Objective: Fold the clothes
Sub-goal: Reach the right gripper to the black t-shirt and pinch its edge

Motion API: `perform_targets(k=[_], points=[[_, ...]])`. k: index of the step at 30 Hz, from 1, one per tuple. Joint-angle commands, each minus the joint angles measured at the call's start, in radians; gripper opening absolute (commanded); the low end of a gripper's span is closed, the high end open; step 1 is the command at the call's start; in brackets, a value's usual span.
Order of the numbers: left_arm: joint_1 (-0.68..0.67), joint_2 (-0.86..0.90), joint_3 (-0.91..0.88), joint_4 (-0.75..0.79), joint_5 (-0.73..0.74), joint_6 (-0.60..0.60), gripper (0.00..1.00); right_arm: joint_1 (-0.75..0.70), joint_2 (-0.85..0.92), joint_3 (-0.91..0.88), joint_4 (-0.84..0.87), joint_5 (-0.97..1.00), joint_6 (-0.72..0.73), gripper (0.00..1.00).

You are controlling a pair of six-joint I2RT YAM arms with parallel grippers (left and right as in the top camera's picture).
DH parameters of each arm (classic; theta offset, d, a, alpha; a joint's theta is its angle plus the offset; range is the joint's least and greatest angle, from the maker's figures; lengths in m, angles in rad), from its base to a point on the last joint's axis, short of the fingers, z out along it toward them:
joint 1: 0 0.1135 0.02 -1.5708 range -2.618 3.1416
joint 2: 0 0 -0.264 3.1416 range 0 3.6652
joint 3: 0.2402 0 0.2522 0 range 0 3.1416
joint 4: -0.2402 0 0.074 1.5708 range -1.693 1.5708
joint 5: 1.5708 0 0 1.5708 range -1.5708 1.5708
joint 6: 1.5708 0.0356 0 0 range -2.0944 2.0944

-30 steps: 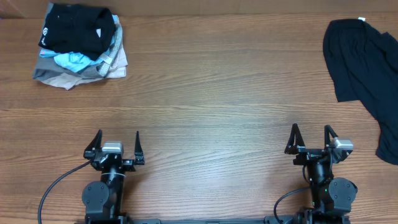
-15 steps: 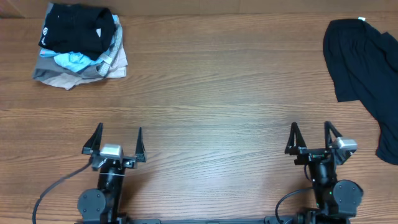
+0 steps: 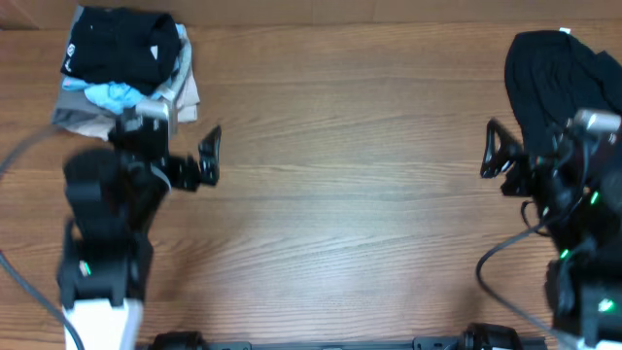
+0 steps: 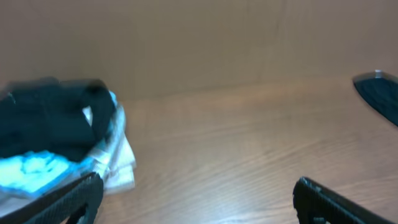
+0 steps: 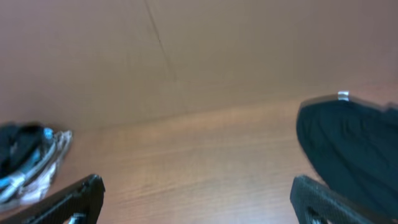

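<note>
1. The large plain black soft-fabric garment (image 3: 549, 83) lies loose and unfolded at the far right of the brown wooden table (image 3: 340, 117). Part of it runs off the right edge of the overhead view. Folding has not begun, I judge.
2. The right gripper (image 3: 537, 160) hangs at the garment's near-left edge with its jaws spread wide and nothing between them. Its wrist view shows the cloth ahead and to the right, outside the fingers. This looks like a position for reaching to a hem or corner.
3. The left gripper (image 3: 170, 160) is also wide apart and empty. It sits just beside the stack at the far left, well apart from the black garment. It cannot help from there, so the cloth probably has to come toward the middle first.
4. That stack is a folded black garment with a white round logo (image 3: 117, 44) on top of a light-blue folded piece (image 3: 112, 94) and grey and beige folded pieces (image 3: 87, 117). It is neatly piled at the corner — likely set aside, not part of this job.
5. A small white label (image 3: 566, 31) sits at the black garment's far edge, but no print on it is legible. The white round logo (image 3: 70, 53) is too small and blurred to read.
</note>
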Motion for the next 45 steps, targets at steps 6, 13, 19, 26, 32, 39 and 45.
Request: perform_targets(k=[6,13,19,26,32,39,45], points=[[-0.126,0.431,0.537,-0.350,0.023,0.161,1.00,-0.005,0.496,0.503,-0.327,0.031,-0.033,1.00],[-0.173,0.585,0.579,-0.335,0.082,0.150,1.00,-0.052,0.736,0.535,-0.238,0.098,-0.032,1.00],[-0.173,0.698,0.579,-0.298,0.082,0.151,1.00,-0.147,0.940,0.535,-0.205,0.161,-0.029,0.93],[-0.173,0.817,0.579,-0.276,0.058,0.150,1.00,-0.234,1.098,0.523,-0.213,0.217,-0.030,0.90],[-0.173,0.885,0.579,-0.250,0.046,0.150,0.96,-0.246,1.209,0.523,-0.202,0.310,-0.029,0.79],[-0.173,0.894,0.579,-0.248,0.039,0.150,0.94,-0.246,1.279,0.509,-0.175,0.348,-0.024,0.70],[-0.173,0.894,0.579,-0.248,0.027,0.150,0.93,-0.246,1.299,0.491,-0.132,0.348,-0.024,0.69]])
